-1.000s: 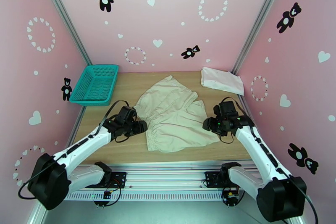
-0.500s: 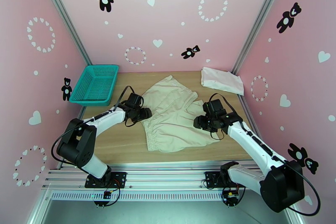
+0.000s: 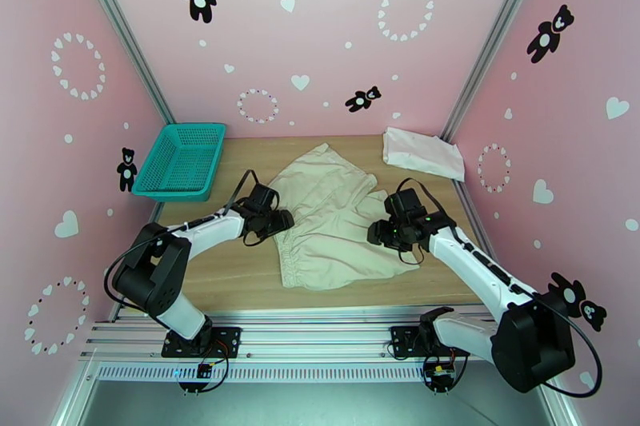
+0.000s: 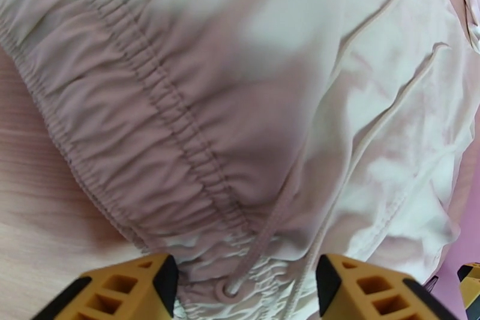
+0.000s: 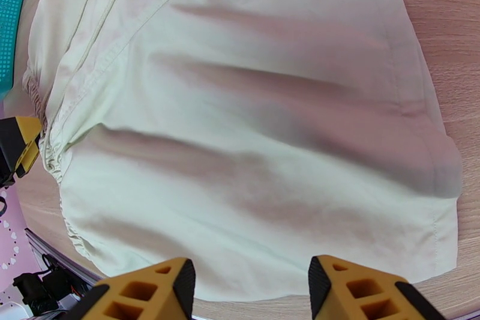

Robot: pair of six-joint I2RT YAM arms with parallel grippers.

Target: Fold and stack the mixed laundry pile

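The cream-beige garment (image 3: 332, 216), a pair of shorts with an elastic waistband, lies spread on the middle of the wooden table. A folded white garment (image 3: 422, 152) rests at the back right corner. My left gripper (image 3: 282, 220) is at the shorts' left edge; in the left wrist view it (image 4: 246, 291) stands open just over the gathered waistband (image 4: 180, 135) and drawstring. My right gripper (image 3: 374, 234) is at the shorts' right side; in the right wrist view it (image 5: 252, 291) stands open above a smooth leg panel (image 5: 252, 123), holding nothing.
A teal mesh basket (image 3: 180, 160) sits at the back left of the table (image 3: 232, 276). Pink walls close in on three sides. Bare wood lies in front of the shorts and along the left. The left gripper's yellow fingertip (image 5: 18, 144) shows beside the waistband.
Both arms have reached forward and inward from the near table to the shorts' two sides. In the last half second the left gripper edged right onto the waistband; the right barely moved.
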